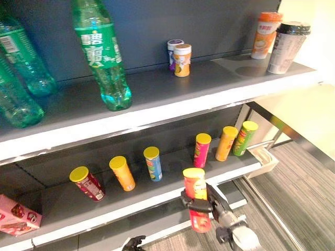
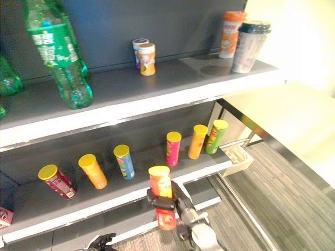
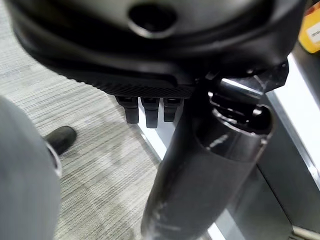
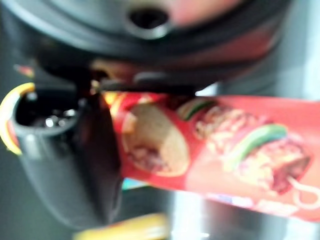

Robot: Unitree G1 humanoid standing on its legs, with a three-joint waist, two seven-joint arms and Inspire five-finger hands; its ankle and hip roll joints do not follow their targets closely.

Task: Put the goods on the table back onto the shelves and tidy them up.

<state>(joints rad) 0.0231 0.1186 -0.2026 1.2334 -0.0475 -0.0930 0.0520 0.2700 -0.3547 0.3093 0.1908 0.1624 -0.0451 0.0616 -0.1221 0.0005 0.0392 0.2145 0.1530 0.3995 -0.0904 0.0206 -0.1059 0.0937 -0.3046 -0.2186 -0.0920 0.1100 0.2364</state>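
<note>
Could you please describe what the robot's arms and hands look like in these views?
The right robot hand is dark, with black fingers, on a silver-grey forearm with a rounded metallic end. The left robot hand has a glossy black housing, a ribbed black palm edge, short black fingers and a smooth dark thumb.

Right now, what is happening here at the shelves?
The robot's right hand holds a red chip can with a yellow lid, upright, in front of the lower shelf. Six other chip cans already stand in a loose row on that shelf, and a pink packet lies at its left end. The upper shelf carries green bottles, small cans and cups. The left hand hangs low over the floor, holding nothing.
</note>
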